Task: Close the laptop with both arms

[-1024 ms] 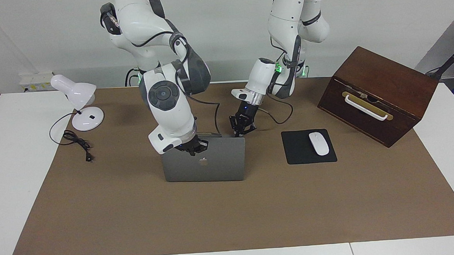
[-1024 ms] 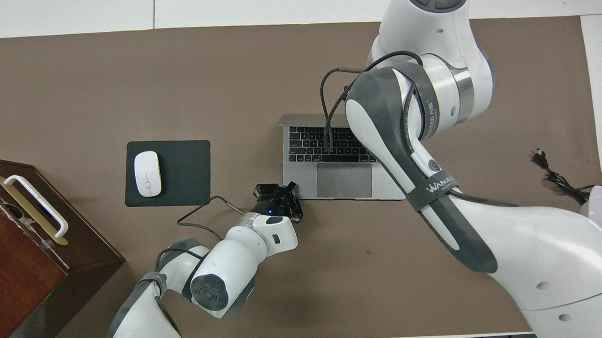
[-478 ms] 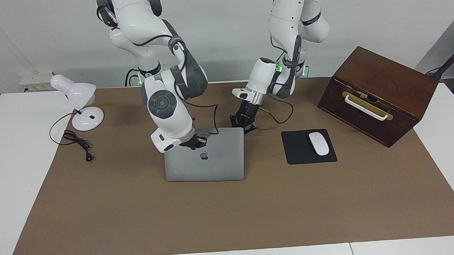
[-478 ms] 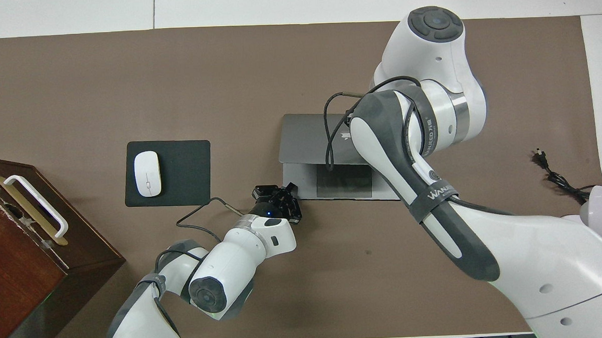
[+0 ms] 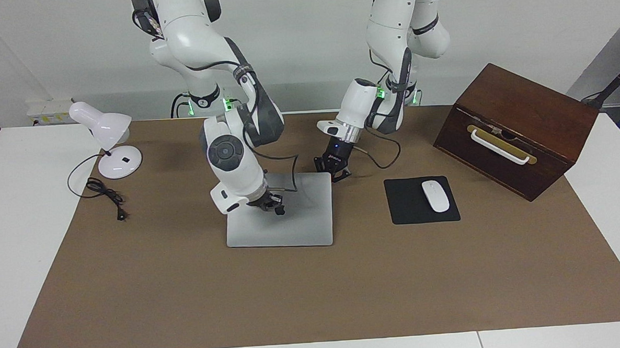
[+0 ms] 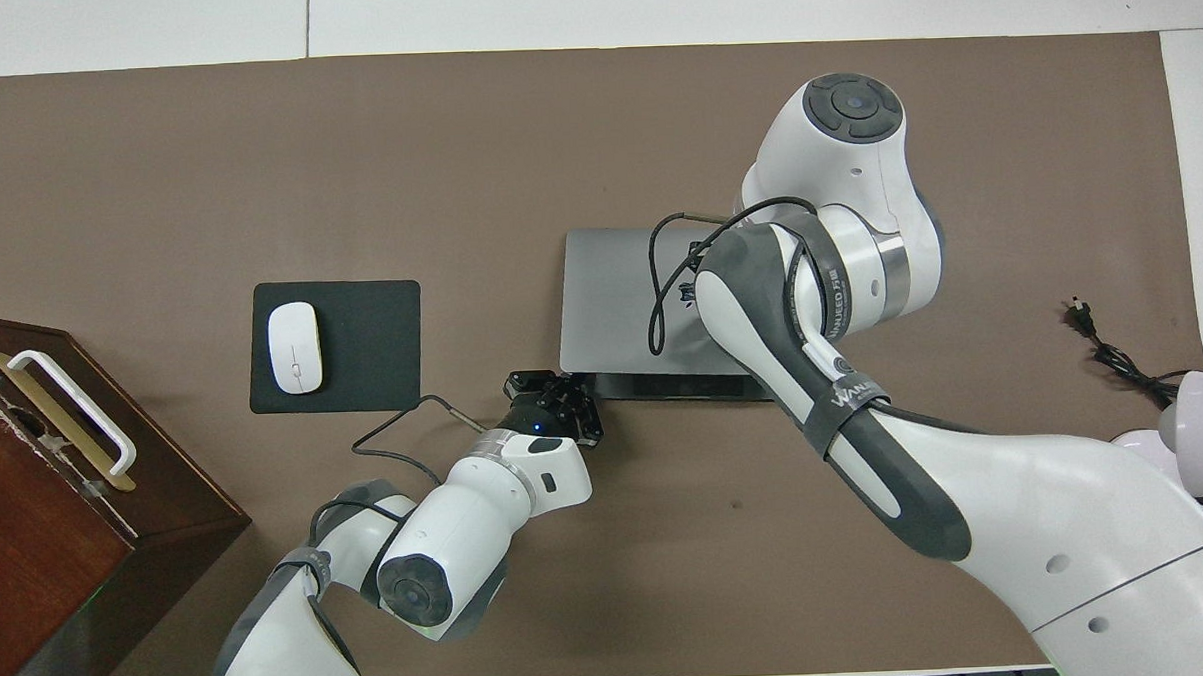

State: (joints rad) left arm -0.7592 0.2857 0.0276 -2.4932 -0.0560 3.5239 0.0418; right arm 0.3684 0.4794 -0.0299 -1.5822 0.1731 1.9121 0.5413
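The silver-grey laptop (image 5: 301,221) lies mid-table with its lid lowered almost flat. In the overhead view the laptop (image 6: 610,298) still shows a thin dark gap along the edge nearer the robots. My right gripper (image 5: 275,207) is shut and rests fingertips-down on the lid near its middle; from above, its own arm hides it. My left gripper (image 5: 332,172) is shut and sits low at the laptop's corner nearer the robots, toward the left arm's end. That left gripper (image 6: 563,391) touches or nearly touches the base's corner.
A black mouse pad (image 5: 411,214) with a white mouse (image 5: 435,195) lies beside the laptop toward the left arm's end. A tilted wooden box (image 5: 527,112) stands past it. A white desk lamp (image 5: 104,131) and its black cable (image 5: 104,193) sit at the right arm's end.
The lid has swung from upright down to almost flat under my right gripper, which moved down and toward the robots with it. The left gripper has stayed at the corner.
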